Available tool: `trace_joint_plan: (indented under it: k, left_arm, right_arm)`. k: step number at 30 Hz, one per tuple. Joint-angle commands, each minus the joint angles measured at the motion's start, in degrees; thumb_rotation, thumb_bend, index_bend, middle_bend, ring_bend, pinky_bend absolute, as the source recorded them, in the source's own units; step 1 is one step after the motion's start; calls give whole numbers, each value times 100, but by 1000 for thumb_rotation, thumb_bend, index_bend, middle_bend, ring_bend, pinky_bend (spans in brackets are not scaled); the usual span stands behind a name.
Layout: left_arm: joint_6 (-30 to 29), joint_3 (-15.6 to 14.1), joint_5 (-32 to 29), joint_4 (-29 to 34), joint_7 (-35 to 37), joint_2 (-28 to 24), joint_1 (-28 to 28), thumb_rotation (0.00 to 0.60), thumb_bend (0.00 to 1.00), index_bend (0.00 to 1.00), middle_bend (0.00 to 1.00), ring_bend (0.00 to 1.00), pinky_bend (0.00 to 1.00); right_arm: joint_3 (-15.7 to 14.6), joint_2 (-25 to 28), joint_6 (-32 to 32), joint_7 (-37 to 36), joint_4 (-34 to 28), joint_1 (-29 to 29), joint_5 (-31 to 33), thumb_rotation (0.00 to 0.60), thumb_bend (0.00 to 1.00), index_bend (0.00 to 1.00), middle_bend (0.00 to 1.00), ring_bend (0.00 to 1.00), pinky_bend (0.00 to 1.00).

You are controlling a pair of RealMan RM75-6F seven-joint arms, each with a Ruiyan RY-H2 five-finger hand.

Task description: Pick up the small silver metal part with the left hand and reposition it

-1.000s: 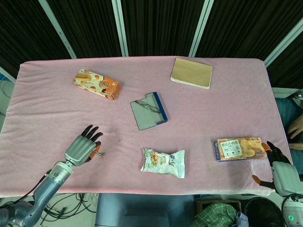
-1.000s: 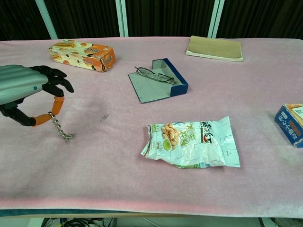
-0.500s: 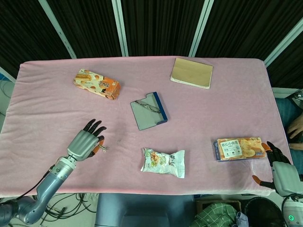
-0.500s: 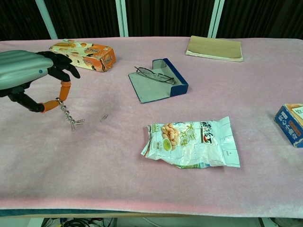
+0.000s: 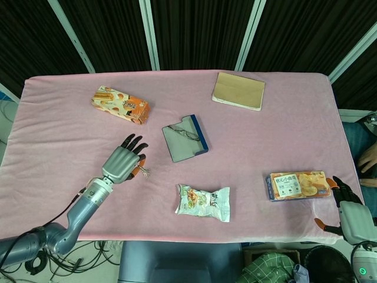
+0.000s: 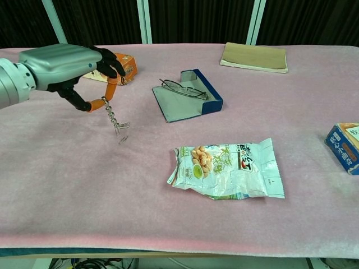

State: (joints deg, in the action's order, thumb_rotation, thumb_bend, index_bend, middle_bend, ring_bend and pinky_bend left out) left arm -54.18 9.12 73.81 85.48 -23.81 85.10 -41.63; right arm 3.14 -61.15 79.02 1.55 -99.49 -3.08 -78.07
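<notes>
Chest view shows the left hand (image 6: 67,64) raised above the pink table cover (image 6: 84,185), its orange-tipped fingertips (image 6: 110,84) pinched together on the top of the small silver metal part (image 6: 116,122), a short chain-like piece that dangles straight down from the pinch. Its lower end hangs just over the cloth; whether it touches I cannot tell. Holding it by the very top lets the rest hang free and slack, which would make it easy to lower onto a chosen spot.

Just beyond the hand lies the orange snack box (image 6: 120,64). Off to the hand's right sit the open blue glasses case (image 6: 196,101) with spectacles (image 6: 182,88) resting in it, and nearer the table's front edge, the crumpled snack packet (image 6: 227,168).

From the head view, the right hand (image 5: 352,215) is held above the right table edge beside the orange chip box (image 5: 297,186), fingers loosely spread and holding nothing, well clear of the work.

My guess is the part is mid-carry, with the set-down not yet done.
</notes>
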Motion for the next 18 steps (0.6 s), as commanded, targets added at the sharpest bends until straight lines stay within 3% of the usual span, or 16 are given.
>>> trace_joint_plan:
  k: [1, 18]
  left_arm:
    - [114, 20, -37, -224, 49, 160, -126, 600, 427, 564, 178, 0, 0]
    - [282, -171, -206, -185, 324, 153, -161, 600, 427, 562, 177, 0, 0]
  right_arm:
    - [6, 3, -1, 7, 1, -5, 3, 600, 91, 0, 0, 55, 176]
    - [8, -9, 11, 36, 11, -8, -1, 600, 91, 0, 0, 55, 176]
